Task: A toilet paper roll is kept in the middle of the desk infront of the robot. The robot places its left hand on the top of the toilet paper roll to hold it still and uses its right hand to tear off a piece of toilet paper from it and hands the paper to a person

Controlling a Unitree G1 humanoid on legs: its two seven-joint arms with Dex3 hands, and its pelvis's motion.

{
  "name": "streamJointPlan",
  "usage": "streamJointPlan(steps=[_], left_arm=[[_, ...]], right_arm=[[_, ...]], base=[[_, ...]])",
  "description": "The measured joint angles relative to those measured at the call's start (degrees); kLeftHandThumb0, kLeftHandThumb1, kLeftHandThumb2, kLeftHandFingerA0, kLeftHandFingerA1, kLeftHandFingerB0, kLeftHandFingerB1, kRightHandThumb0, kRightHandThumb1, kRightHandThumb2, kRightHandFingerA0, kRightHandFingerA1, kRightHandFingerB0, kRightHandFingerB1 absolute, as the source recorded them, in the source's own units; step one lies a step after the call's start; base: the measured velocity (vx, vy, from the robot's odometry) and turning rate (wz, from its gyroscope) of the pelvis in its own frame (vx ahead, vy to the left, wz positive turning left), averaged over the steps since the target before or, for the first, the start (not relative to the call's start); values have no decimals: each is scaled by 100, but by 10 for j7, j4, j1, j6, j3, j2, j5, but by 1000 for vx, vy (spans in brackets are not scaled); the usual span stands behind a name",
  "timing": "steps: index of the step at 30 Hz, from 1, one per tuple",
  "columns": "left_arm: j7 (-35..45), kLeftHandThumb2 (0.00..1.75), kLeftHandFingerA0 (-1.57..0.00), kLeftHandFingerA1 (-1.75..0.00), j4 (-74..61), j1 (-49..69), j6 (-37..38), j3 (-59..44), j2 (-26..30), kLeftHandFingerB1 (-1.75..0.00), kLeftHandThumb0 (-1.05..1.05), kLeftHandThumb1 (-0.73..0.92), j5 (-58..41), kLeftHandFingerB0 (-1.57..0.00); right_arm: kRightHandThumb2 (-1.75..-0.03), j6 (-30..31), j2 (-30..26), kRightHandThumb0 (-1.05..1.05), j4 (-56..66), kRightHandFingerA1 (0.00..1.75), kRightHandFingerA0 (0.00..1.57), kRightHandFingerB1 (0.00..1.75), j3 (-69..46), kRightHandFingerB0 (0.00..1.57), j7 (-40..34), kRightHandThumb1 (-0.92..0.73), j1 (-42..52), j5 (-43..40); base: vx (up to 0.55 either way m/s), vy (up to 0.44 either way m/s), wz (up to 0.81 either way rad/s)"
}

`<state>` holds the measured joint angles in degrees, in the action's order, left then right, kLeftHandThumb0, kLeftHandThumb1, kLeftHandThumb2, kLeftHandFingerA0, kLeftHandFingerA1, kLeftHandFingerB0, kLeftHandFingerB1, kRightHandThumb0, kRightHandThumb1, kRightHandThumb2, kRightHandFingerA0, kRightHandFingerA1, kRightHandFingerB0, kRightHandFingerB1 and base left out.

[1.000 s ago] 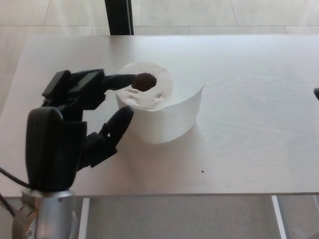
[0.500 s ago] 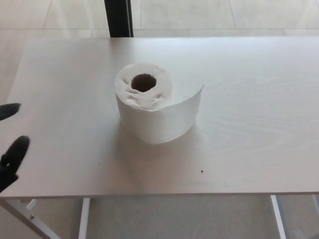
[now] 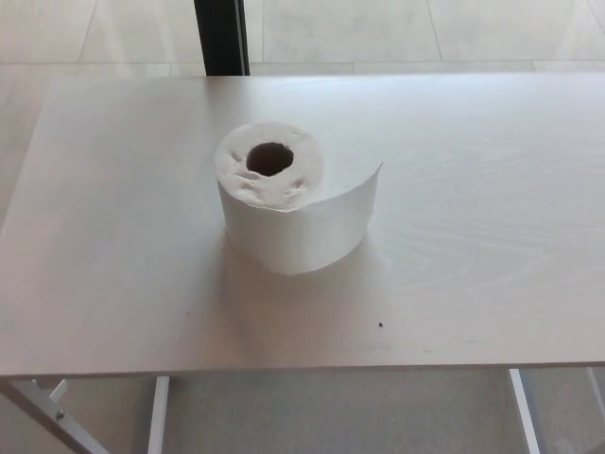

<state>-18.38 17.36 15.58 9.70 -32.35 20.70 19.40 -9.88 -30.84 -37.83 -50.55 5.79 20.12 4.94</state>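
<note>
Toilet paper roll (image 3: 284, 194) upright on one flat end, near the middle of the counter (image 3: 473, 236), cardboard core hole (image 3: 270, 159) facing up toward the camera. Long axis vertical, straight up from the surface; top face a little crumpled and dented around the hole. Loose tail of paper (image 3: 364, 203) peeling off the right side of the roll, curving forward and ending in a free edge pointed toward picture right and slightly away, standing clear of the wound body rather than lying flat on it. Free edge fairly straight, but too small to say whether torn or a clean perforation. As for progress: roll alone on the counter, nothing pressing on its top, no separate sheet anywhere on the surface, no person in frame. Fits equally a stage ahead of any hold-and-tear and a stage with a piece already torn and handed away; impossible to settle between the two from this alone. Neither robot hand within the frame, left or right, so open or closed cannot be told. Further out: pale wood-grain surface, a tiny dark speck (image 3: 380, 324) near the front edge, tiled floor (image 3: 378, 28) beyond, a dark vertical post (image 3: 220, 36) behind the far edge.
</note>
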Motion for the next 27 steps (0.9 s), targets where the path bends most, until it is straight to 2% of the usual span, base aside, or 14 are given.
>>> streamJointPlan(steps=[2,3,4,5,6,7,8,9,10,11,12,14,21,27], left_arm=[[2,61,-37,-87,39,-6,-3,-15,0,-71,-48,72,-9,-41],[5,61,-61,-76,65,-8,-5,-20,0,-63,-51,72,-15,-61],[7,61,-67,-63,84,-9,-7,-23,0,-55,-48,70,-18,-64],[13,60,-82,-51,108,-10,-11,-22,0,-47,-51,65,-21,-70],[18,58,-82,-55,125,-10,-13,-20,0,-49,-52,60,-23,-70],[27,58,-82,-55,144,-8,-15,-15,1,-49,-52,60,-23,-70],[36,58,-83,-57,163,-6,-17,-7,1,-50,-53,59,-23,-70],[47,58,-78,-56,183,-4,-21,2,1,-49,-52,61,-23,-68],[55,58,-78,-56,199,-2,-23,10,1,-49,-52,61,-23,-68],[63,60,-75,-57,216,0,-26,19,1,-52,-52,63,-23,-73],[74,61,-76,-57,236,2,-29,30,2,-51,-54,68,-23,-74],[90,61,-77,-57,271,5,-32,47,4,-51,-56,68,-23,-73],[153,61,-74,-55,380,9,-38,87,21,-52,-54,68,-28,-64],[202,61,-81,-54,430,8,-40,95,26,-53,-52,67,-41,-69]], right_arm=[[-66,-6,-7,-49,-32,158,76,88,-12,55,-10,-71,-6,-5],[-67,-9,-10,-67,-52,155,80,75,-19,56,-16,-68,-11,-7],[-61,-10,-13,-61,-66,133,79,64,-23,60,-20,-71,-14,-9],[-96,-10,-16,-56,-82,97,73,62,-28,45,-22,-57,-17,-11],[-60,-10,-17,-55,-93,86,65,48,-31,46,-23,-69,-19,-12],[-60,-9,-20,-55,-104,86,65,48,-34,46,-23,-69,-18,-13],[-92,-9,-22,-61,-116,73,58,55,-35,37,-22,-55,-17,-14],[-60,-8,-23,-58,-129,64,58,43,-35,45,-21,-68,-16,-15],[-60,-7,-26,-58,-140,64,58,43,-34,45,-19,-68,-15,-15],[-64,-7,-28,-61,-152,57,52,45,-31,48,-16,-50,-13,-15],[-58,-6,-32,-60,-167,61,53,42,-26,49,-13,-60,-9,-15],[-60,-6,-36,-55,-191,63,56,43,-16,54,-6,-64,-2,-15],[-59,-10,-51,-59,-259,72,68,45,4,62,15,-61,5,-20],[-58,-21,-66,-56,-296,67,74,45,34,64,25,-60,6,-21]], base=[[0,0,0],[0,0,0],[0,0,0],[0,0,0],[0,0,0],[0,0,0],[0,0,0],[0,0,0],[0,0,0],[0,0,0],[0,0,0],[0,0,0],[0,0,0],[0,0,0]])
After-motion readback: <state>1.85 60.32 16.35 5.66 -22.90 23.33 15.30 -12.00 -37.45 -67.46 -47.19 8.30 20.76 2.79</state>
